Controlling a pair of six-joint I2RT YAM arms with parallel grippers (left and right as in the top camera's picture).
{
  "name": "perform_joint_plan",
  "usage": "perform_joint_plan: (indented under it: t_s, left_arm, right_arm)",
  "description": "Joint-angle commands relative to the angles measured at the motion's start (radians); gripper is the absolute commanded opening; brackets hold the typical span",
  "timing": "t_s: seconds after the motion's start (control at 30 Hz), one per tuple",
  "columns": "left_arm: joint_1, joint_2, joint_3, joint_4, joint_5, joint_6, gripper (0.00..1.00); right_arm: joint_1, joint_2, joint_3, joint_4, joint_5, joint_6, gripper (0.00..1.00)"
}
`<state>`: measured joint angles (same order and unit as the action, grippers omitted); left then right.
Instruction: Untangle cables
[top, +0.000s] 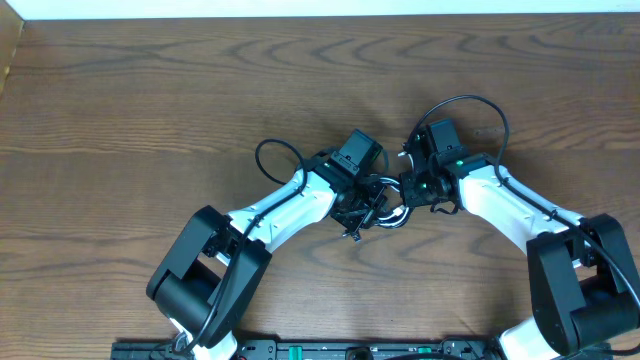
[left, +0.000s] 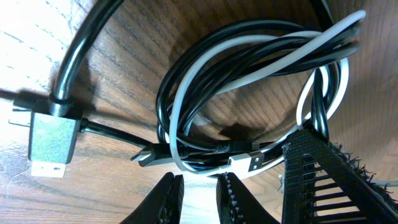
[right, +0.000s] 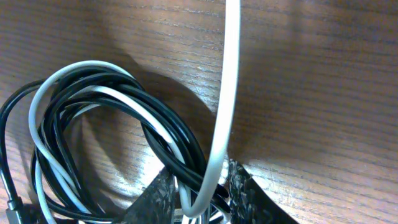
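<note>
Between left tool (left: 199, 185) and right tool (right: 199, 186), tangled cables (left: 249, 56), table (top: 150, 90) edges well away.

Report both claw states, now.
Left claw: part open.
Right claw: closed on the white cable.

Overhead: fixed high above desk (top: 120, 90), looks straight down from far off. Takes in most of the top, with left arm (top: 275, 212) and right arm (top: 505, 205) coming in from the near edge. Left wrist: very close, low over the wood, looks out past left gripper (left: 200, 182) onto cables (left: 249, 56). Right wrist: equally close, looks past right gripper (right: 199, 180) onto same coil. Shared by all three: the cables, around desk middle.
</note>
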<state>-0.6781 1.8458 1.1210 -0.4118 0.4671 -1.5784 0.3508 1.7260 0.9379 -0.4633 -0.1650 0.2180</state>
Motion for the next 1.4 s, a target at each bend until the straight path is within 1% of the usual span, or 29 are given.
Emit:
perform_joint_plan:
  t_s: [0.0, 0.1, 0.47, 0.6, 1.2, 1.33, 1.37]
  left_arm:
    - [-0.003, 0.018, -0.005, -0.005, -0.019, -0.017, 0.24]
    - [-0.006, 0.023, -0.005, -0.006, -0.043, -0.017, 0.24]
    - [-0.033, 0.027, -0.005, -0.006, -0.047, -0.018, 0.25]
    - [-0.033, 0.027, -0.005, -0.006, -0.095, -0.018, 0.25]
    - [-0.042, 0.031, -0.005, -0.011, -0.105, -0.024, 0.23]
    - [-0.042, 0.031, -0.005, -0.014, -0.114, -0.024, 0.19]
    - [-0.042, 0.031, -0.005, -0.014, -0.114, -0.024, 0.15]
  right_arm:
    - [-0.003, 0.009, 0.013, 0.003, -0.009, -0.006, 0.23]
    - [-0.003, 0.009, 0.013, 0.003, -0.009, -0.006, 0.23]
    - [-0.003, 0.009, 0.013, 0.003, -0.009, -0.006, 0.23]
    - [-0.003, 0.009, 0.013, 0.003, -0.009, -0.006, 0.23]
    - [-0.003, 0.009, 0.013, 0.003, -0.009, -0.006, 0.24]
    - [-0.003, 0.009, 0.013, 0.003, -0.009, -0.006, 0.24]
    - [-0.003, 0.009, 0.013, 0.003, -0.009, -0.006, 0.24]
